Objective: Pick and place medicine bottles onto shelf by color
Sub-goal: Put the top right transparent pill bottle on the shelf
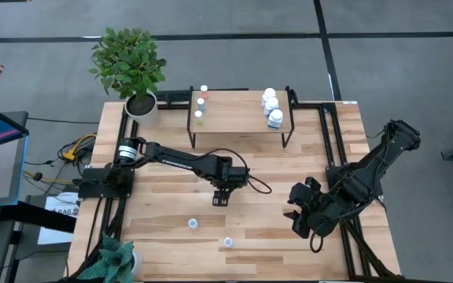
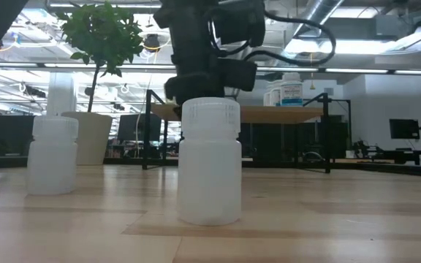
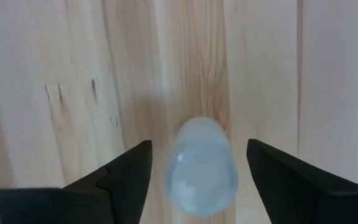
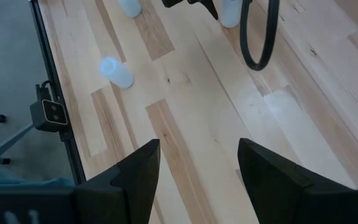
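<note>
My left gripper point(image 1: 221, 198) is open at mid-table, pointing down, with one finger on each side of a small pale bottle point(image 3: 201, 169) that has a light-blue cap. The bottle stands upright on the table, and a gap shows on both sides of it. Two more pale bottles point(image 1: 193, 224) point(image 1: 228, 242) stand nearer the front edge; they loom large in the low view point(image 2: 209, 161) point(image 2: 52, 155). The shelf point(image 1: 242, 98) at the far edge carries three thin vials point(image 1: 200, 102) on its left and three white bottles point(image 1: 272, 106) on its right. My right gripper point(image 1: 296, 214) is open and empty at the right.
A white pot with a green plant point(image 1: 140, 104) stands at the far left corner beside the shelf. Another plant point(image 1: 112, 259) sits at the near left corner. A black cable point(image 4: 257, 37) loops from the left arm. Bare wood lies between the two arms.
</note>
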### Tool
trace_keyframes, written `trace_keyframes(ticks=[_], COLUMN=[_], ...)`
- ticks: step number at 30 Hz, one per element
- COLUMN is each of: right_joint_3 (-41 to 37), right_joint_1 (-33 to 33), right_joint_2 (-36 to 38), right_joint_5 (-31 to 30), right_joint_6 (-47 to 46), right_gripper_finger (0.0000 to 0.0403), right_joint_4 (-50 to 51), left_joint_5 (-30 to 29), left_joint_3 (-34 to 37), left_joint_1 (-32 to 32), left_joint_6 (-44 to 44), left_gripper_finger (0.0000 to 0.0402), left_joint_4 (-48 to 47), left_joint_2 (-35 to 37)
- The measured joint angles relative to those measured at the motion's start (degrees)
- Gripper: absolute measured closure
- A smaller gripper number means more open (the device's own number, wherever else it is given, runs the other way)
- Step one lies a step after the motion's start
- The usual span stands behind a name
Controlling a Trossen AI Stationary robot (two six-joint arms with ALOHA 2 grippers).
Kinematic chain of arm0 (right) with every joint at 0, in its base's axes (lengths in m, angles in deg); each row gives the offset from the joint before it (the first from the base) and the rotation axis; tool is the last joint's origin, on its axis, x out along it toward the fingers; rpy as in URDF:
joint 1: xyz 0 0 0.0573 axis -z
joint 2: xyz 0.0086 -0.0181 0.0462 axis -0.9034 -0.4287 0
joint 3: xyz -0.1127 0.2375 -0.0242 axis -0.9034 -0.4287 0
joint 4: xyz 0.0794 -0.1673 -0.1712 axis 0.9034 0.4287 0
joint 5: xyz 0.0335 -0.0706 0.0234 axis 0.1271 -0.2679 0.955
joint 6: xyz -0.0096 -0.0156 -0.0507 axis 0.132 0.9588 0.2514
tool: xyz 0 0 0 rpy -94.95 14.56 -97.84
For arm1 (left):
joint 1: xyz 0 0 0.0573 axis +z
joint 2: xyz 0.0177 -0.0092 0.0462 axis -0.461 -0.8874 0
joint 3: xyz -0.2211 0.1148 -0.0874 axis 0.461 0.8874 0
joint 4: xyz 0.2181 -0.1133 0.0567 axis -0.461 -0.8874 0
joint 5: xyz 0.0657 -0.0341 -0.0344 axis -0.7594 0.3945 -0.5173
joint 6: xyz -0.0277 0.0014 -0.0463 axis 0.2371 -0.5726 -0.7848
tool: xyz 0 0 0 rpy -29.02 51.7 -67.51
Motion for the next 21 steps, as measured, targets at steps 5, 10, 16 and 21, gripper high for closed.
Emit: trace_keyframes(ticks=[5, 10, 16, 21], right_joint_3=[0.0, 0.0, 0.0, 0.0], right_joint_1=[0.01, 0.01, 0.0, 0.01], right_joint_2=[0.0, 0.02, 0.0, 0.0], right_joint_5=[0.01, -0.01, -0.03, -0.05], right_joint_6=[0.0, 0.0, 0.0, 0.0], right_gripper_finger=[0.0163, 0.0163, 0.0163, 0.0163], right_joint_4=[-0.02, -0.02, -0.02, -0.02], left_joint_5=[-0.06, -0.06, -0.1, -0.1], left_joint_3=[0.02, 0.02, 0.02, 0.02], left_joint_1=[0.0, 0.0, 0.0, 0.0], left_joint_6=[-0.18, -1.23, -1.21, -1.21], left_gripper_finger=[0.0154, 0.0154, 0.0155, 0.0159], left_joint_4=[-1.34, -0.69, -0.68, -0.7], left_joint_2=[0.0, 0.0, 0.0, 0.0])
